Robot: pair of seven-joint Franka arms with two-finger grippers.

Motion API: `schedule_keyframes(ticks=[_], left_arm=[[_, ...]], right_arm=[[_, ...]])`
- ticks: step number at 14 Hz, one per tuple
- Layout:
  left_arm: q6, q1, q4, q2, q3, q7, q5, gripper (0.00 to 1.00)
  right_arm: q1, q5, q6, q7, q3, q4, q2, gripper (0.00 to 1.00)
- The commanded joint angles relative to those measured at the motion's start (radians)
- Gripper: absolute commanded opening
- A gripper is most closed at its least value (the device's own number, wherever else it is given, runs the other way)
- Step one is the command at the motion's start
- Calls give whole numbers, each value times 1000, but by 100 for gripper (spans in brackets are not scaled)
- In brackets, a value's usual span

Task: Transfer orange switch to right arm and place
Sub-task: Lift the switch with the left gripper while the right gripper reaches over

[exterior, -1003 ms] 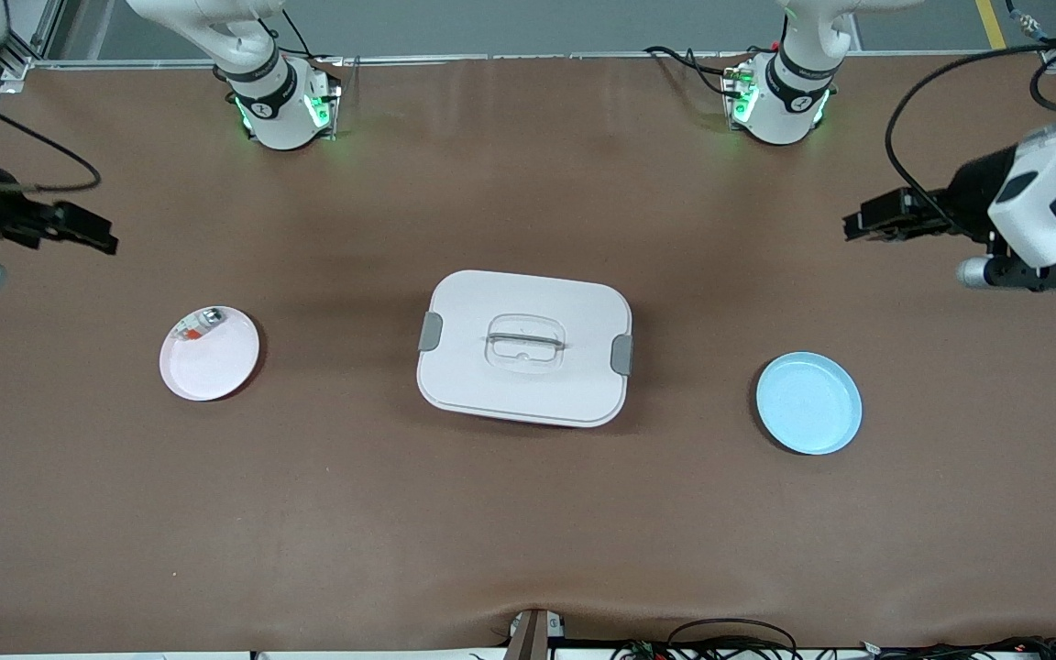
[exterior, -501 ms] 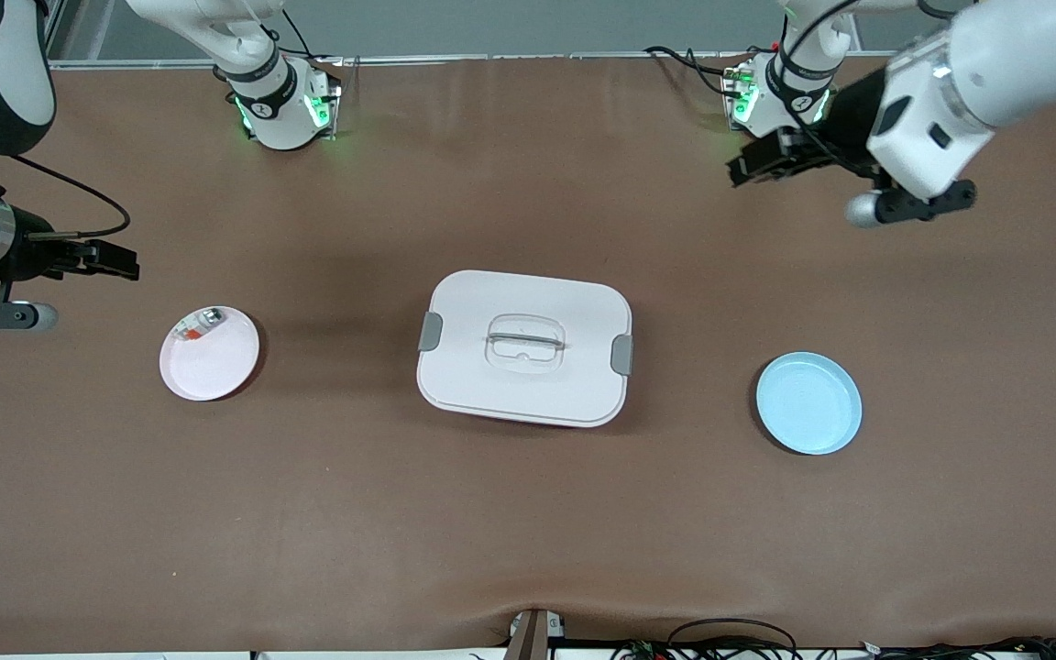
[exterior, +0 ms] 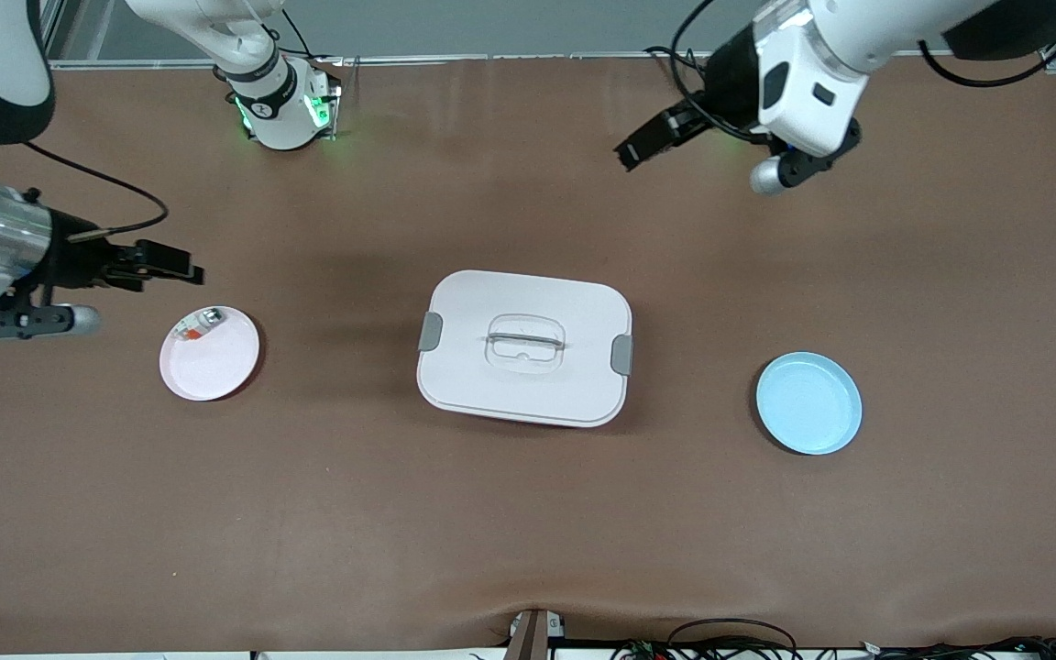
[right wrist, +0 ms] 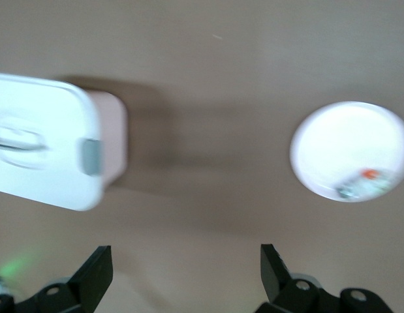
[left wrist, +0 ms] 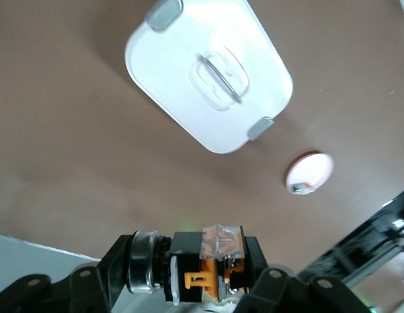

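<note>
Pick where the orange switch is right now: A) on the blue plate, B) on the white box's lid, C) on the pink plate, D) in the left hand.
D: the left wrist view shows the orange switch clamped in the left hand, up in the air above the table near the left arm's base, while the right hand is open and holds nothing.

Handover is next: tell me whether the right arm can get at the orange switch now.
Probably yes: the orange switch sits clamped in the left tool, up over bare table, and the right tool is open.
</note>
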Motion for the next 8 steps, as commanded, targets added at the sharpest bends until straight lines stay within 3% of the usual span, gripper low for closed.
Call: schedule_keyframes(ticks=[1, 3, 6, 8], left_arm=[[62, 7, 25, 48, -27, -232, -108, 0], [115, -4, 22, 76, -30, -374, -186, 0], [249, -77, 22, 128, -29, -562, -178, 0], [338, -136, 21, 168, -24, -607, -163, 0]], right_arm=[[122, 96, 88, 148, -5, -33, -30, 100], [171, 149, 151, 153, -5, -35, -29, 100], [216, 302, 241, 167, -5, -61, -38, 100], [256, 322, 285, 170, -5, -69, -52, 100]])
